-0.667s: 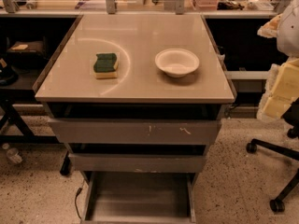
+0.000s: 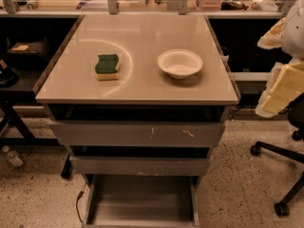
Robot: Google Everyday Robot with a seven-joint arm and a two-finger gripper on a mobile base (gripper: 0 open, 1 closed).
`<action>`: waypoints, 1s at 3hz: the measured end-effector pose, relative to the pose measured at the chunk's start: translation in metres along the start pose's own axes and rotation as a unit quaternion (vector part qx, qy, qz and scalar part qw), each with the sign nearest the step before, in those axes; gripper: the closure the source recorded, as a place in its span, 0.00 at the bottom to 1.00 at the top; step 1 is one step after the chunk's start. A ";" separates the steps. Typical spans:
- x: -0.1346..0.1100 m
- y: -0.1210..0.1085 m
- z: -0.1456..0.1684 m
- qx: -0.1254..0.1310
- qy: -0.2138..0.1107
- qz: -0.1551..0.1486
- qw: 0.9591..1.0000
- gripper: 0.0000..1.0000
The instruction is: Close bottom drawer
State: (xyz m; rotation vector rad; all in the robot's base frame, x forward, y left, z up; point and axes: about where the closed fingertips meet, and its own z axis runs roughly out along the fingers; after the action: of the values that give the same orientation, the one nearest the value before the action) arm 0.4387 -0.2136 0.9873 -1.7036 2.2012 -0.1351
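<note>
The bottom drawer is the lowest and narrowest of three grey drawers under the table. It stands pulled out toward me, with its flat grey tray floor showing, and its front runs off the bottom edge of the view. Above it are the mid-width drawer front and the widest drawer front with white scratch marks. My gripper is partly in view; its cream-coloured fingers show at the right edge, higher than the table top and well away from the drawer.
A green and yellow sponge and a white bowl sit on the table top. An office chair base stands on the floor at the right. A black table leg and a cable are at the left.
</note>
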 end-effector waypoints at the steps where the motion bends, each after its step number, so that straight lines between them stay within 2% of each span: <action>1: 0.000 0.000 0.000 0.000 0.000 0.000 1.000 0.41; 3: 0.000 0.000 0.000 0.000 0.000 0.000 1.000 0.87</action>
State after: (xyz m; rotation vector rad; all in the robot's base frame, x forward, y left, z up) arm 0.4387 -0.2136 0.9873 -1.7035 2.2011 -0.1352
